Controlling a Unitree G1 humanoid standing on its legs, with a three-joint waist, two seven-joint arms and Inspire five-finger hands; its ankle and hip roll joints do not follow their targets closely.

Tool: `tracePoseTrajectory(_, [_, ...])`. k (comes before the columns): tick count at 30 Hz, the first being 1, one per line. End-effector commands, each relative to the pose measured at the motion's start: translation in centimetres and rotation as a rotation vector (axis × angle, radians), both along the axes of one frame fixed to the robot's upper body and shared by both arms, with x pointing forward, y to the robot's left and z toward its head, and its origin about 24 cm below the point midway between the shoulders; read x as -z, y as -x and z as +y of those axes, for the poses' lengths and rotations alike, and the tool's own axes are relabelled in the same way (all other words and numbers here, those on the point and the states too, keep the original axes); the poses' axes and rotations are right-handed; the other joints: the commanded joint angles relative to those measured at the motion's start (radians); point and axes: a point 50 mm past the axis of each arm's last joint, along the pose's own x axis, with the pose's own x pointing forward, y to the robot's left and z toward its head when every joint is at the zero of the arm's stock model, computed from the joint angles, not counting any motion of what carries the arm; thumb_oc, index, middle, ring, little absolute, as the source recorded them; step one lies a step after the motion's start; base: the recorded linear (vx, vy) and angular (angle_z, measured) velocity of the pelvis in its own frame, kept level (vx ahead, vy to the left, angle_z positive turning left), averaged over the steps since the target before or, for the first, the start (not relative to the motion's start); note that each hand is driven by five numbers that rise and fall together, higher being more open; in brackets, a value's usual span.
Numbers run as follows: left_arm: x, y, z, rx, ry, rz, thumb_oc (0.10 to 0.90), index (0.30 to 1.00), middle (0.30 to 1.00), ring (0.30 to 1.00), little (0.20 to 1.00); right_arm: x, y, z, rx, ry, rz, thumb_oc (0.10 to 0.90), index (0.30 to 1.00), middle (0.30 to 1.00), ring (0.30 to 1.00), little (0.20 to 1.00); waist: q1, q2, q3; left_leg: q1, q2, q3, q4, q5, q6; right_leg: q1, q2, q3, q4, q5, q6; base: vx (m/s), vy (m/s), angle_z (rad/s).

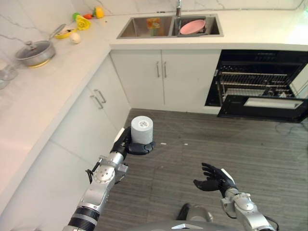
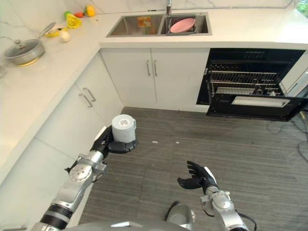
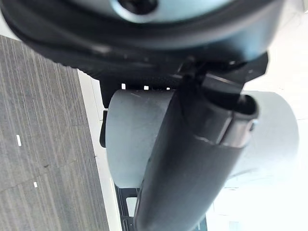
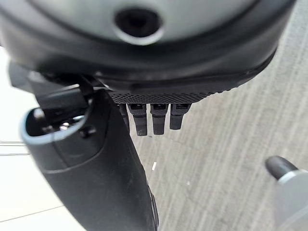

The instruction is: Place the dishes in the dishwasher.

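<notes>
Two hands raised, left hand (image 1: pixel 131 143) gripping grey cup (image 1: pixel 142 130), right hand (image 1: pixel 212 177) relaxed

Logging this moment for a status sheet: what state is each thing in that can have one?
grey cup: upside down, held in the left hand
left hand: shut on the grey cup
right hand: open, empty, above the floor
dishwasher: door open, rack visible
cabinet doors: closed
pot: lid on, on the counter
pink plate: lying in the sink

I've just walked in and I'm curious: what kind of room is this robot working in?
Most likely a home kitchen: a double sink set in a white countertop, a lidded pan on it, and an open dishwasher with wire racks.
</notes>
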Motion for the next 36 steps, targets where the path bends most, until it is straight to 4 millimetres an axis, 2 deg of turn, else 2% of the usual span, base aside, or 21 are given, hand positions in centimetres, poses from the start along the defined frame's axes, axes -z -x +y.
tracePoseTrajectory(1, [-5.4,-1.8,0.3,0.001,0.048,-0.269,0.4,0.3,0.3,0.3,0.3,-6.1,-4.9,0.5,-0.052,0.034,-0.344,0.8,0.9,0.9,0.9,0.9,0.04,-0.02,-0.006,-0.056,0.007,0.178,0.121,-0.177,0.002,0.1,0.118,-0.113,-0.37,0.164,0.084,0.56,-0.248,-0.26])
tracePoseTrajectory(4, [-4.4,-1.1,0.3,0.002,0.061,-0.223,0.4,0.3,0.3,0.3,0.3,-7.0,-5.4,0.6,-0.045,0.037,-0.392,0.8,0.9,0.9,0.9,0.9,0.07,0.017,-0.011,-0.118,0.029,0.154,-0.131,-0.23,0.03,0.137,0.165,-0.086,-0.37,0.106,0.079,0.37,0.008,-0.35])
tracePoseTrajectory(5, [-4.2,-0.7,0.5,-0.004,0.057,-0.213,0.4,0.3,0.3,0.3,0.3,-7.3,-5.8,0.8,-0.05,0.032,-0.409,0.8,0.9,0.9,0.9,0.9,0.079,0.03,-0.021,-0.122,0.028,0.13,-0.301,-0.254,0.063,0.143,0.159,-0.073,-0.37,0.098,0.1,0.64,0.354,-0.7])
tracePoseTrajectory(6, [-3.8,0.0,1.3,-0.035,0.047,-0.203,0.4,0.3,0.3,0.3,0.3,-8.0,-6.6,1.5,-0.077,0.038,-0.443,0.8,0.9,0.9,0.9,0.9,0.108,0.046,-0.031,-0.141,0.091,0.075,-0.603,-0.178,0.082,0.18,0.131,-0.045,-0.37,0.07,0.126,0.7,0.375,-1.03])
tracePoseTrajectory(7, [-3.9,0.3,1.9,-0.05,0.018,-0.213,0.4,0.3,0.3,0.3,0.3,-8.5,-6.8,1.4,-0.077,0.052,-0.469,0.8,0.9,0.9,0.9,0.9,0.124,0.046,-0.025,-0.17,0.123,0.033,-0.663,-0.126,0.082,0.211,0.128,-0.022,-0.37,0.053,0.133,0.72,0.285,-1.1])
tracePoseTrajectory(8, [-3.5,0.8,2.3,-0.056,0.008,-0.193,0.4,0.3,0.3,0.3,0.3,-8.3,-6.7,1.3,-0.083,0.056,-0.458,0.8,0.9,0.9,0.9,0.9,0.112,0.064,-0.031,-0.118,0.103,0.004,-0.701,-0.139,0.084,0.218,0.149,0.011,-0.366,0.048,0.136,0.54,0.142,-1.12])
tracePoseTrajectory(11, [-3.2,1.0,2.5,-0.081,0.007,-0.179,0.4,0.3,0.3,0.3,0.3,-8.4,-6.4,0.6,-0.065,0.1,-0.461,0.8,0.9,0.9,0.9,0.9,0.108,0.095,-0.045,-0.051,0.07,0.054,-0.765,-0.14,0.084,0.25,0.125,0.012,-0.318,0.052,0.164,0.46,0.237,-0.55])
tracePoseTrajectory(12, [-4.0,0.8,2.7,-0.058,-0.034,-0.214,0.4,0.3,0.3,0.3,0.3,-8.5,-6.4,0.1,-0.007,0.092,-0.478,0.8,0.9,0.9,0.9,0.9,0.102,0.101,-0.044,-0.024,-0.024,0.058,-0.761,-0.219,0.15,0.242,0.034,0.016,-0.133,0.064,0.178,0.48,0.412,-0.81])
tracePoseTrajectory(14, [-4.1,0.8,3.1,-0.051,-0.067,-0.216,0.4,0.3,0.3,0.3,0.3,-8.6,-6.9,0.8,-0.019,0.077,-0.486,0.8,0.9,0.9,0.9,0.9,0.091,0.098,-0.029,0.029,-0.092,0.075,-0.783,-0.272,0.221,0.169,-0.095,0.047,0.111,0.14,0.219,0.47,0.399,-0.79])
tracePoseTrajectory(15, [-4.2,0.7,3.2,-0.052,-0.068,-0.218,0.4,0.3,0.3,0.3,0.3,-8.7,-6.9,0.9,-0.02,0.076,-0.487,0.8,0.9,0.9,0.9,0.9,0.094,0.092,-0.027,0.033,-0.105,0.08,-0.787,-0.277,0.229,0.159,-0.112,0.059,0.13,0.14,0.229,0.4,0.332,-0.34])
tracePoseTrajectory(16, [-4.5,0.6,3.7,-0.06,-0.1,-0.225,0.4,0.3,0.3,0.3,0.3,-9.3,-7.3,1.6,-0.054,0.071,-0.509,0.8,0.9,0.9,0.9,0.9,0.078,0.097,-0.005,0.076,-0.143,0.099,-0.8,-0.315,0.278,0.071,-0.175,0.084,0.318,0.206,0.259,0.35,0.299,-0.22])
tracePoseTrajectory(17, [-4.6,0.5,3.8,-0.061,-0.108,-0.227,0.4,0.3,0.3,0.3,0.3,-9.6,-7.5,1.9,-0.075,0.072,-0.52,0.8,0.9,0.9,0.9,0.9,0.075,0.1,0.001,0.103,-0.165,0.115,-0.818,-0.332,0.29,0.025,-0.21,0.068,0.381,0.224,0.277,0.35,0.272,-0.29])
tracePoseTrajectory(18, [-4.6,0.4,3.8,-0.062,-0.108,-0.228,0.4,0.3,0.3,0.3,0.3,-9.6,-7.5,1.9,-0.076,0.073,-0.52,0.8,0.9,0.9,0.9,0.9,0.076,0.097,0.002,0.105,-0.172,0.117,-0.823,-0.333,0.293,0.018,-0.217,0.075,0.39,0.223,0.28,0.3,0.096,-0.35])
tracePoseTrajectory(19, [-4.9,0.3,3.7,-0.065,-0.105,-0.242,0.4,0.3,0.3,0.3,0.3,-10.0,-7.4,2.2,-0.09,0.065,-0.536,0.8,0.9,0.9,0.9,0.9,0.068,0.095,-0.004,0.127,-0.197,0.121,-0.843,-0.345,0.285,-0.006,-0.219,0.018,0.292,0.189,0.27,0.24,-0.042,-0.37])
tracePoseTrajectory(21, [-5.2,0.2,3.5,-0.048,-0.113,-0.259,0.4,0.3,0.3,0.3,0.3,-10.3,-7.4,2.1,-0.094,0.071,-0.547,0.8,0.9,0.9,0.9,0.9,0.062,0.098,-0.021,0.134,-0.191,0.112,-0.844,-0.35,0.267,-0.021,-0.142,-0.033,0.056,0.163,0.235,0.26,-0.194,-0.24])
tracePoseTrajectory(23, [-5.5,-0.1,3.5,-0.057,-0.111,-0.278,0.4,0.3,0.3,0.3,0.3,-10.6,-7.6,2.3,-0.1,0.065,-0.562,0.8,0.9,0.9,0.9,0.9,0.055,0.092,-0.036,0.145,-0.187,0.127,-0.843,-0.359,0.242,-0.055,-0.085,-0.047,-0.197,0.228,0.242,0.24,-0.256,0.07])
tracePoseTrajectory(25, [-6.0,-0.7,3.5,-0.06,-0.115,-0.303,0.4,0.3,0.3,0.3,0.3,-10.8,-7.7,2.5,-0.107,0.058,-0.571,0.8,0.9,0.9,0.9,0.9,0.048,0.087,-0.04,0.159,-0.191,0.147,-0.842,-0.373,0.232,-0.092,-0.073,-0.065,-0.309,0.265,0.258,0.24,-0.196,0.04])
tracePoseTrajectory(33, [-5.8,-1.3,2.1,-0.014,-0.102,-0.3,0.4,0.3,0.3,0.3,0.3,-11.4,-7.1,2.2,-0.119,0.068,-0.597,0.8,0.9,0.9,0.9,0.9,0.032,0.078,-0.062,0.198,-0.198,0.132,-0.755,-0.438,0.233,-0.048,-0.067,-0.064,-0.26,0.274,0.238,0.24,-0.225,-0.3])
tracePoseTrajectory(34, [-5.6,-1.5,1.6,-0.014,-0.069,-0.297,0.4,0.3,0.3,0.3,0.3,-11.5,-6.9,1.8,-0.121,0.076,-0.594,0.8,0.9,0.9,0.9,0.9,0.043,0.082,-0.058,0.166,-0.149,0.115,-0.616,-0.409,0.188,-0.008,-0.023,-0.052,-0.279,0.242,0.217,0.27,-0.435,-0.25])
tracePoseTrajectory(35, [-5.6,-1.5,1.6,-0.014,-0.068,-0.298,0.4,0.3,0.3,0.3,0.3,-11.5,-7.0,1.8,-0.12,0.076,-0.595,0.8,0.9,0.9,0.9,0.9,0.043,0.082,-0.058,0.161,-0.144,0.115,-0.606,-0.411,0.184,-0.006,-0.019,-0.054,-0.282,0.241,0.214,0.26,-0.493,-0.22])
tracePoseTrajectory(36, [-5.7,-1.6,1.5,-0.019,-0.051,-0.3,0.4,0.3,0.3,0.3,0.3,-11.6,-7.1,1.5,-0.112,0.082,-0.597,0.8,0.9,0.9,0.9,0.9,0.049,0.076,-0.05,0.127,-0.105,0.108,-0.49,-0.363,0.143,0.024,0.002,-0.047,-0.301,0.223,0.2,0.17,-0.414,-0.25])
